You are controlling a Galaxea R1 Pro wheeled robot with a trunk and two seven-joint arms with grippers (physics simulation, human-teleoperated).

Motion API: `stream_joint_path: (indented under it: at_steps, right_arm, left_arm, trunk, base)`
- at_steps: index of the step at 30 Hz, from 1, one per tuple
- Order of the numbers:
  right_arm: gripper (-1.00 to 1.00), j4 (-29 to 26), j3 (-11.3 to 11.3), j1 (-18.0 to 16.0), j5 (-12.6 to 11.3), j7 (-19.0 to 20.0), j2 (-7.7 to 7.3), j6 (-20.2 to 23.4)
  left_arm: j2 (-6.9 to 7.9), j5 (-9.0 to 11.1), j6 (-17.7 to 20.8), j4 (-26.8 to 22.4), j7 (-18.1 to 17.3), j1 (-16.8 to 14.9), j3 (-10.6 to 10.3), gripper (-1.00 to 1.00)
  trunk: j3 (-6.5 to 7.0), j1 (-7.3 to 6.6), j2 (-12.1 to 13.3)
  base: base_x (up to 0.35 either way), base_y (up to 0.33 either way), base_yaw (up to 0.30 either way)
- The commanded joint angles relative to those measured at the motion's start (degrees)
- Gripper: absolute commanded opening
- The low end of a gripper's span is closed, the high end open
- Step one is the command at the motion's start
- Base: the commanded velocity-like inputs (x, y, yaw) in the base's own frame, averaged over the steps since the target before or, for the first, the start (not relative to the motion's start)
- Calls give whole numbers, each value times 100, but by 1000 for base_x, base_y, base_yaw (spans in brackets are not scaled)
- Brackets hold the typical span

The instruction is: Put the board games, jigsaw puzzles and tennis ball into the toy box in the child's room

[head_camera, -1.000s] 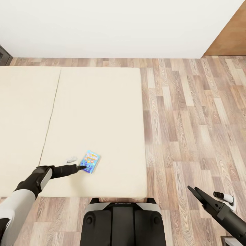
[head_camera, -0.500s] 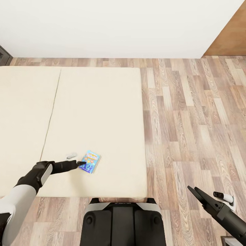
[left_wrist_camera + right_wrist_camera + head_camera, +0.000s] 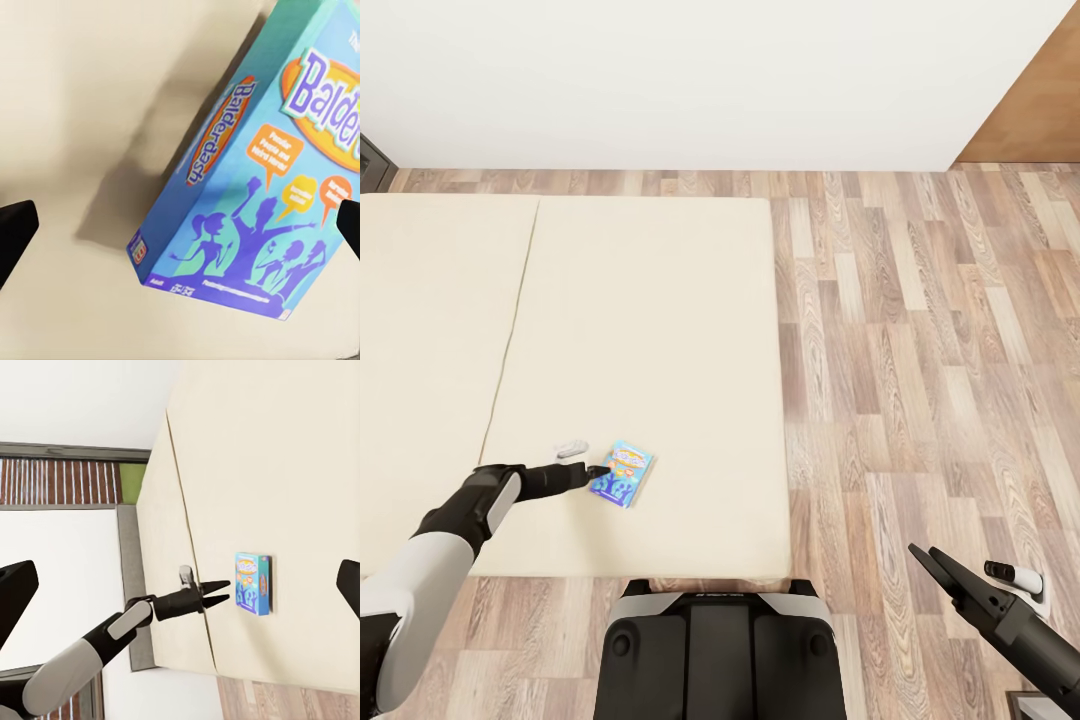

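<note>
While its two black fingers stand spread apart, the left gripper (image 3: 600, 470) points at the long left side of the small blue flat board game box (image 3: 622, 473), tips just beside it, w/ nothing held. From the left wrist cam the box (image 3: 255, 180) sits between both fingertips, "Balderdash" printed on lid & side. Box lies flat on the low wide bed w/ plain beige mattress (image 3: 640, 330), approx 5 o'clock from mattress centre, near its front edge. Right gripper (image 3: 932, 562) hangs at 4 o'clock in head view over the wood-plank floor (image 3: 920, 340), fingers parted, empty, well apart from the box.
</note>
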Motion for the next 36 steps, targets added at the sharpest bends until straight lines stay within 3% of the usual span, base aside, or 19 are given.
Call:
stream_joint_path:
  at_steps: [1, 8, 20, 27, 36]
  right_arm:
    - [100, -3, 1, 2, -29, -6, -2, 35]
    - [100, -3, -3, 2, -29, -1, -8, 36]
    - [100, -3, -11, 2, -30, 19, -11, 36]
    - [100, -3, -12, 2, -36, 22, -11, 36]
    - [100, -3, -12, 2, -37, 22, -11, 37]
  left_arm:
    - [-2, 37, 41, -2, 8, -2, 14, 100]
    - [-15, 33, -69, 12, 49, -4, -2, 100]
    - [-159, 26, -444, 77, 61, -4, -47, 100]
    - [-212, 13, -690, 244, 64, -4, -360, 100]
    - [-223, 11, -734, 308, 64, -4, -458, 100]
  trunk:
    - [-5, 4, -9]
    - [-5, 4, -9]
    - [-5, 4, -9]
    - [-5, 4, -9]
    - [-5, 4, -9]
  base:
    - [0, 0, 0]
    - [0, 0, 0]
    - [0, 0, 0]
    - [0, 0, 0]
    - [0, 0, 0]
